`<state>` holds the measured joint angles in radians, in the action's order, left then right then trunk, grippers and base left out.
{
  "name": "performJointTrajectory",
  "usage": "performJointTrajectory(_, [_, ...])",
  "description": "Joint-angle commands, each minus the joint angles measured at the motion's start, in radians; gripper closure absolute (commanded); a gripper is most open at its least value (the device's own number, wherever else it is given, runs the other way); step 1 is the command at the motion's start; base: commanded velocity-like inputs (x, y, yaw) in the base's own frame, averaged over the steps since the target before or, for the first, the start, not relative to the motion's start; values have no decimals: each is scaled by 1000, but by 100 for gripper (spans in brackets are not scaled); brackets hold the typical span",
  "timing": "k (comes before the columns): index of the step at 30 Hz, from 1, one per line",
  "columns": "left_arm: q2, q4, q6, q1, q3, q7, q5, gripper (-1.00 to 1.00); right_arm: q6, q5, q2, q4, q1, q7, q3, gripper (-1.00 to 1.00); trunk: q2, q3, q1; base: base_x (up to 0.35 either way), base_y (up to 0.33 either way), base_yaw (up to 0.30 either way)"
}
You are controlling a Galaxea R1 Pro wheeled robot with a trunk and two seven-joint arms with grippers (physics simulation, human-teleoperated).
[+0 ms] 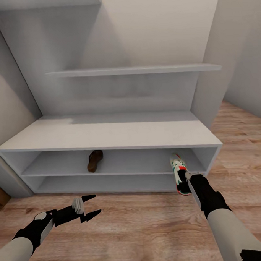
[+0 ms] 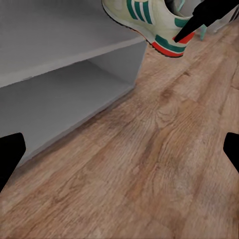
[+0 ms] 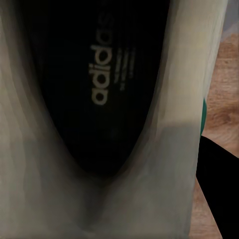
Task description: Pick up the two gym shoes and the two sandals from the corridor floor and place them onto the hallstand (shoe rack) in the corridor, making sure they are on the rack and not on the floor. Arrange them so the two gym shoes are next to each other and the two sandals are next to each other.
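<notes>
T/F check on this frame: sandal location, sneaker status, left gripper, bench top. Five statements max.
1. A sandal lies on the rack's upper open shelf. True.
2. The right gripper holds a sneaker at the rack's right end. True; the toe is on the upper shelf and the heel sticks out past the front edge.
3. The left gripper is shut on the second sandal. False; it is open and holds nothing, above the floor.
4. Both sneakers sit on the bench top. False; nothing lies on the bench top.
5. The sandal and sneaker touch. False; they are well apart on the shelf.
</notes>
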<state>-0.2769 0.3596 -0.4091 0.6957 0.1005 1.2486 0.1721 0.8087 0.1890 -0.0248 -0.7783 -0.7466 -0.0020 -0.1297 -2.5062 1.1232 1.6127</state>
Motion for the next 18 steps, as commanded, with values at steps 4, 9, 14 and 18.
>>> performJointTrajectory(4, [-1,-1,-5,1,8,0,9,-100,4,3,0,-1,0,0,-1,100,0,1,0,52,4,0])
performJointTrajectory(9, [-1,-1,-5,1,8,0,9,-100,4,3,0,-1,0,0,-1,100,0,1,0,204,109,0])
performJointTrajectory(14, [0,-1,-5,1,14,0,8,-100,4,3,0,-1,0,0,-1,100,0,1,0,227,84,0])
performJointTrajectory(18, [1,-1,-5,1,57,0,8,-100,4,3,0,-1,0,0,-1,100,0,1,0,76,7,0])
